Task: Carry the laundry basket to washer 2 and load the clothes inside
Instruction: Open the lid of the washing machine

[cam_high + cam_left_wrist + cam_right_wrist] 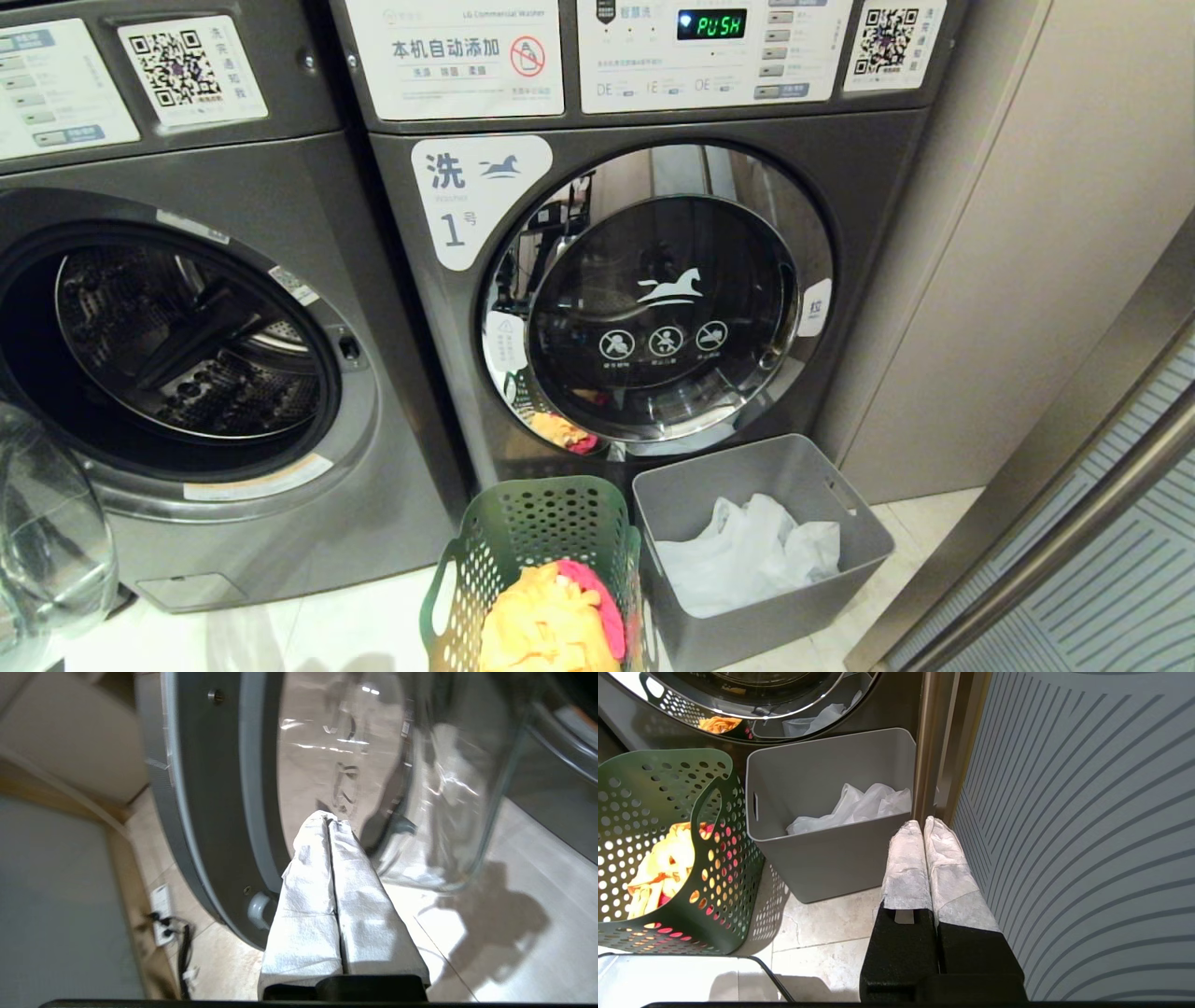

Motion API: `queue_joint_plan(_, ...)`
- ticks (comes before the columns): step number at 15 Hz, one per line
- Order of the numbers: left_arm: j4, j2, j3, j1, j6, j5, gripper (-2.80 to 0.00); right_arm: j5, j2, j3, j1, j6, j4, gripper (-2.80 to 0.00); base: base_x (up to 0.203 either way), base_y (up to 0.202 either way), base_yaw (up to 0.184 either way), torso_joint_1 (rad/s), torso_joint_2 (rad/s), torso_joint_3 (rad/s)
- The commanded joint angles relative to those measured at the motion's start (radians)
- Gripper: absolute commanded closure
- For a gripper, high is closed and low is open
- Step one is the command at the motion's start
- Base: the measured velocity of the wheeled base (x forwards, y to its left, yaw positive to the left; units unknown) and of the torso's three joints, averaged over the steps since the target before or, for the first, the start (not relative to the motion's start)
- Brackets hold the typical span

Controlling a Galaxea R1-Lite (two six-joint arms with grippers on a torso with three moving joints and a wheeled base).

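Washer label [476, 196] reads "1" (display "PUSH")

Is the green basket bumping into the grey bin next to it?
Cannot tell. In the head view the laundry basket meets the grey bin edge to edge, with no clear gap or contact.

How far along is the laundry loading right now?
Done: the laundry basket stands on the floor before the washers, and the left washer has its door swung open. In hand: nothing; the left gripper is shut and empty beside that open door, and the right gripper is shut by the grey bin. Left: the yellow and pink clothes all sit in the basket; the drum looks empty.
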Motion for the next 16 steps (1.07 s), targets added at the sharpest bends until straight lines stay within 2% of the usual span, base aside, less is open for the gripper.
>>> queue_joint_plan(1,0.000,0.086,-0.026,0.057,-0.029,0.103,0.00,-0.001,0.000,0.000,-0.001,0.000,0.001,0.00,0.000,0.000,0.000,0.000,0.00,0.000)
queue_joint_plan(7,-0.036,0.219,-0.142,0.289,-0.066,0.114,0.00,-0.001,0.000,0.000,-0.001,0.000,0.001,0.00,0.000,0.000,0.000,0.000,0.00,0.000)
queue_joint_plan(13,-0.062,0.359,-0.268,0.424,-0.071,0.096,0.00,0.000,0.001,0.000,0.000,0.000,0.001,0.00,0.000,0.000,0.000,0.000,0.00,0.000)
queue_joint_plan(16,-0.075,0.424,-0.376,0.497,-0.073,0.083,0.00,-0.001,0.002,0.000,-0.001,0.000,0.001,0.00,0.000,0.000,0.000,0.000,0.00,0.000)
